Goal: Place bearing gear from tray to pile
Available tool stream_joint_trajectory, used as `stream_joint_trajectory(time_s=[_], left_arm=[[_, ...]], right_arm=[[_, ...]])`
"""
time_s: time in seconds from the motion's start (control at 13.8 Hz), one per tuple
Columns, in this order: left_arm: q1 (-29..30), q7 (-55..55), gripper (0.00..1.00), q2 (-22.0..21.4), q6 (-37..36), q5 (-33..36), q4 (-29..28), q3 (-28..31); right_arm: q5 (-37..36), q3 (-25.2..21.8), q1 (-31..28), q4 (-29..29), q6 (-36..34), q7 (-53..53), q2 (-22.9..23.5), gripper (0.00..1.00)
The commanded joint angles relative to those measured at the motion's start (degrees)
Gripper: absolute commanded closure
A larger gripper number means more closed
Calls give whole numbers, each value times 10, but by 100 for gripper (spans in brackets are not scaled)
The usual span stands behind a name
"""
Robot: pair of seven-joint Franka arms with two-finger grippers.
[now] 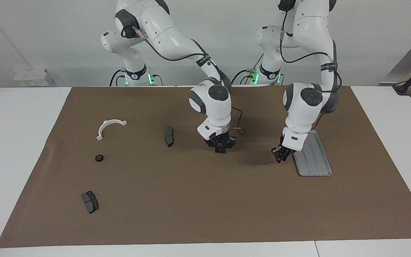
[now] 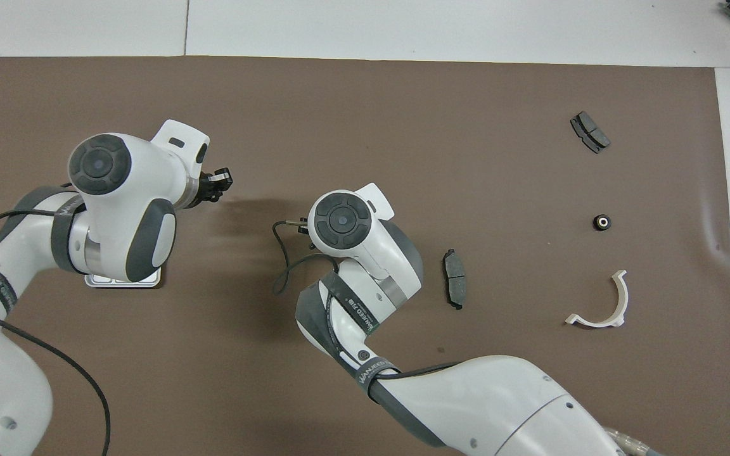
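The tray [image 1: 314,160] lies toward the left arm's end of the worktop [image 1: 191,221], about midway between the robots' edge and the edge away from them, and the part of it that shows holds no gear. The left hand [image 1: 279,155] hangs low just beside the tray's rim; whether it is open or closed I cannot tell. The right hand [image 1: 221,147] hovers over the middle of the worktop. A dark round shape [image 1: 221,150] shows at its tip and may be a gear, but I cannot tell its grip. One bearing gear [image 1: 99,157] already lies in the pile toward the right arm's end, near the white bracket [image 1: 110,127], with one brake pad [image 1: 169,136] closer to the middle and another brake pad [image 1: 90,201] toward the corner away from the robots. If the right hand does carry a gear, the main risk is likely a release from height: a small round part could bounce or roll away from the pile. A loose hold could also drop it in transit, and a low sweep might knock the nearer brake pad.
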Motion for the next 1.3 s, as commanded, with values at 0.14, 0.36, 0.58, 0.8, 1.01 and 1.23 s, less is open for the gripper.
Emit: stream_joint_trajectory(time_s=[0.14, 0.36, 0.58, 0.8, 1.01, 1.23], left_arm=[[-99, -113, 99, -2, 40, -2, -4, 10], [-139, -128, 95, -2, 57, -2, -10, 10], [-176, -150, 87, 5, 74, -2, -10, 10], [-197, -154, 23, 6, 85, -1, -10, 10], [-198, -154, 0, 11, 86, -1, -3, 11], [-154, -144, 0, 8, 63, 0, 30, 12]], right_arm=[[4, 3, -72, -180, 1, -86, -151, 100], [11, 3, -128, -262, -7, -188, -236, 100], [13, 4, -182, -322, -6, -276, -278, 100], [27, 4, -224, -357, -4, -345, -300, 100], [62, 3, -275, -392, 2, -438, -311, 100], [65, 3, -307, -440, 33, -501, -327, 95]])
